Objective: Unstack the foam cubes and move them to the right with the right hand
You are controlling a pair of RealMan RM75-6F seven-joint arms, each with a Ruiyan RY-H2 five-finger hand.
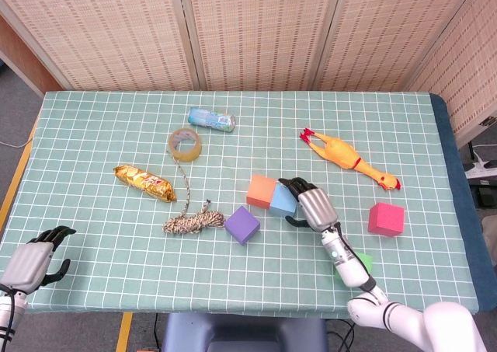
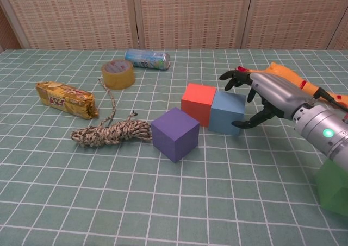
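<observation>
The blue cube (image 2: 226, 112) sits mid-table, touching the orange cube (image 2: 198, 103) on its left, with the purple cube (image 2: 174, 133) just near-left of the pair. None is stacked now; all three rest flat on the cloth, so what remains is shifting them rightward. The right hand (image 2: 263, 96) is at the blue cube's right side, fingers spread over its top edge and thumb low by its right face, a wide posture suited to wrapping the cube. It looks to be touching or nearly so, but from either view I cannot tell whether it has closed on the foam. It holds nothing clearly lifted.

To the right lie a pink cube (image 1: 386, 218) and, nearer, a green cube (image 2: 333, 189), partly hidden by the forearm in the head view; they appear already parked on the destination side, well apart from the cluster.

The left hand (image 1: 33, 261) rests idle at the near-left table corner, fingers loosely curled and empty.

Farther out: a rope bundle (image 2: 111, 132) left of the purple cube, a snack packet (image 2: 65, 99), a tape roll (image 2: 118, 74), a can (image 2: 147, 59), and a rubber chicken (image 1: 348, 158) at far right.
</observation>
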